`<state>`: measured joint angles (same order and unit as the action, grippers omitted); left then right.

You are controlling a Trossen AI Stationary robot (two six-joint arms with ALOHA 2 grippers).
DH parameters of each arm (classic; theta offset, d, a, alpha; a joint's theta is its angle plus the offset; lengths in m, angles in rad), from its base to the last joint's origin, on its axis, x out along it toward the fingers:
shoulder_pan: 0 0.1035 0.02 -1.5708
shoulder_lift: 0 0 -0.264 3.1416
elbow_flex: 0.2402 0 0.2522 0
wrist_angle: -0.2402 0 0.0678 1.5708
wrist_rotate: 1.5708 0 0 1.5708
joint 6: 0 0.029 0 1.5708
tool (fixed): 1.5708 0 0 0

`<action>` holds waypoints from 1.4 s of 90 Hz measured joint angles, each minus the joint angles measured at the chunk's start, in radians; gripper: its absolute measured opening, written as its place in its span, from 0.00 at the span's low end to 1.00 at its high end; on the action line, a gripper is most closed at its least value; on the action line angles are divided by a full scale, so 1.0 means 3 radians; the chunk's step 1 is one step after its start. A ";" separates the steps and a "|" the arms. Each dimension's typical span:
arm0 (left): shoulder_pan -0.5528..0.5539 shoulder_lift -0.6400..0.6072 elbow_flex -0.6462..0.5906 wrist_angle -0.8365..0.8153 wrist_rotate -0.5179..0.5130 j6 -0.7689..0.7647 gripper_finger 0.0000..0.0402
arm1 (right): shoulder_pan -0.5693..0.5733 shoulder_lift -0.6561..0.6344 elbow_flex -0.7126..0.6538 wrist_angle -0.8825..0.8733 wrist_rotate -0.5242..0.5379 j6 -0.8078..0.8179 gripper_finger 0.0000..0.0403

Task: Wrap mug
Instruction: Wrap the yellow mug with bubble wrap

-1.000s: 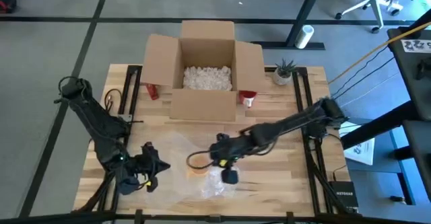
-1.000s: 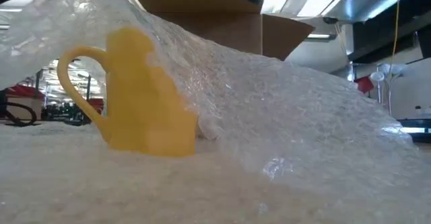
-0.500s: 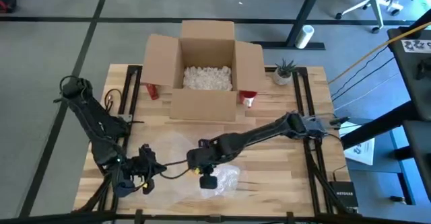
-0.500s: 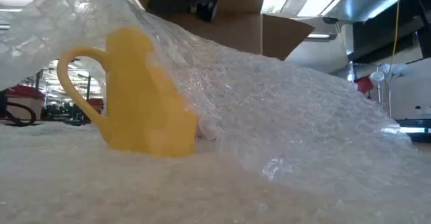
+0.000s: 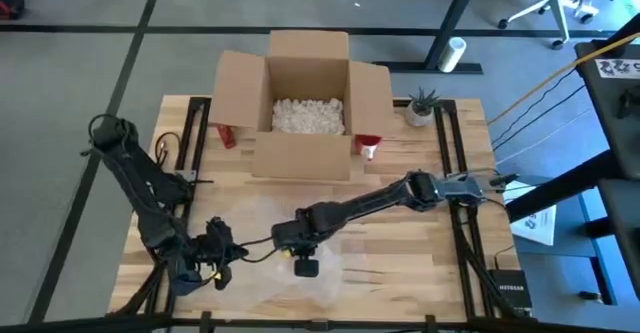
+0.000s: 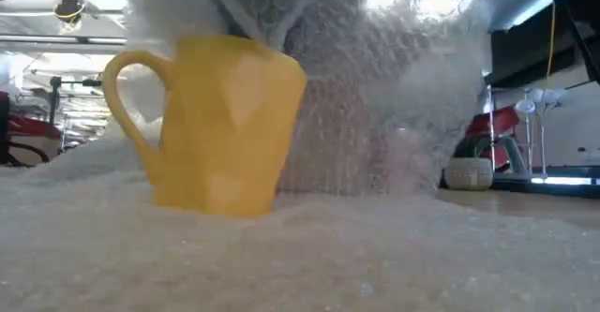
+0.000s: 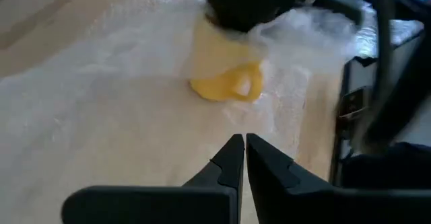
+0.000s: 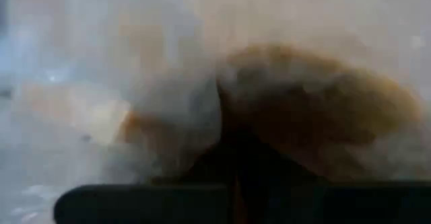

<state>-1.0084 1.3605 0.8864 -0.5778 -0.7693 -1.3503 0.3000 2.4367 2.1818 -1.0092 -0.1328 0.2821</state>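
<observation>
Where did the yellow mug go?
The yellow mug stands upright on the bubble wrap near the table's front edge, directly under the right gripper; in the high view that arm hides it.

In the high view the right gripper covers the yellow mug. Behind the mug, bubble wrap blurs the room. The right wrist view is a smear.

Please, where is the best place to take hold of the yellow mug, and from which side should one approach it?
Probably the handle loop of the yellow mug. The mug stands upright on the bubble wrap, and its handle sticks out bare on the side away from the raised wrap. The body is wide and partly draped. The left end effector, closed and pointing toward the mug, looks better placed than the right end effector.
</observation>
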 joint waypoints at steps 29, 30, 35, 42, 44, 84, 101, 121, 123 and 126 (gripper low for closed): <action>0.0078 0.0678 -0.0001 0.0438 -0.0159 0.0163 0.00 | 0.0003 -0.0010 0.0112 -0.0311 -0.0025 0.0020 0.00; 0.0086 0.0695 -0.0001 0.0456 -0.0180 0.0167 0.00 | 0.0003 -0.0010 0.0115 -0.0309 -0.0025 0.0020 0.00; 0.0129 0.0769 -0.0003 0.0535 -0.0241 0.0244 0.00 | 0.0005 -0.0010 0.0124 -0.0294 -0.0025 0.0020 0.00; 0.0211 0.0851 -0.0003 0.0629 -0.0244 0.0317 0.00 | 0.0005 -0.0019 0.0125 -0.0290 -0.0025 0.0024 0.00; 0.0238 0.0871 -0.0004 0.0650 -0.0245 0.0336 0.00 | 0.0005 -0.0023 0.0125 -0.0291 -0.0025 0.0025 0.00; 0.0653 0.1077 -0.0006 0.1335 0.0087 0.0984 0.00 | 0.0008 -0.0036 0.0127 -0.0188 -0.0097 0.0029 0.00; 0.0841 0.1080 -0.0006 0.1531 0.0230 0.1313 0.00 | 0.0031 -0.0046 0.0132 -0.0231 -0.0166 0.0032 0.00; 0.1048 0.1080 -0.0009 0.1727 0.0341 0.1599 0.00 | 0.0076 -0.0053 0.0132 -0.0396 -0.0209 0.0031 0.00; 0.1065 0.1080 -0.0009 0.1759 0.0352 0.1642 0.00 | 0.0081 -0.0057 0.0132 -0.0418 -0.0210 0.0032 0.00; 0.1090 0.1080 -0.0009 0.1810 0.0368 0.1691 0.00 | 0.0095 -0.0071 0.0132 -0.0459 -0.0211 0.0034 0.00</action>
<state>-0.6816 1.6844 0.8837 -0.0350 -0.6590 -0.8430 0.3285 2.4153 2.2215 -1.1468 -0.1960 0.2924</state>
